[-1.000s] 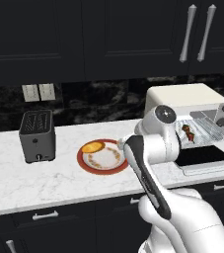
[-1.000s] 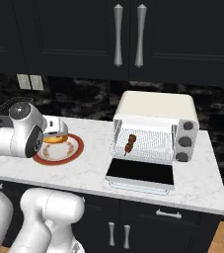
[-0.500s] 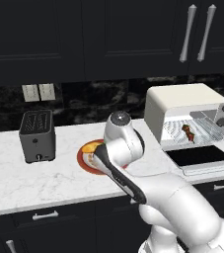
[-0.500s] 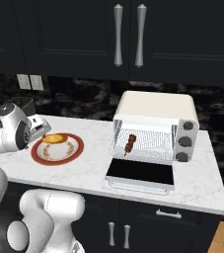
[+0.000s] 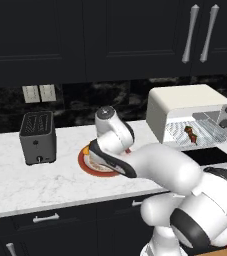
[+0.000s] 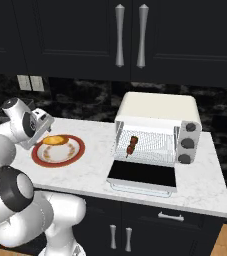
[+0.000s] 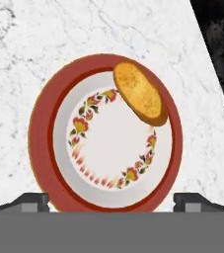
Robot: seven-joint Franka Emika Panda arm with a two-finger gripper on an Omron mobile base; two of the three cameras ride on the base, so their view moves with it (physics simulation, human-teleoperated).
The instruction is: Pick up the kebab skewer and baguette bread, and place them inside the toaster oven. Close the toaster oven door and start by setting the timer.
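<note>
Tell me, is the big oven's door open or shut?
Open. The toaster oven door lies flat, and the kebab skewer sits inside on the rack.

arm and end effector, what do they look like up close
The arm is glossy white, built of rounded, bulbous segments with dark grey bands at the joints and a round grey cap at the wrist. The end effector has two small dark grey fingertips. No cables or markings show.

We see the small oval golden baguette bread [image 7: 139,92] on the red-rimmed round plate [image 7: 40,143], left of the cream-white toaster oven [image 6: 157,128], thin kebab skewer [image 6: 132,145] inside it.
</note>
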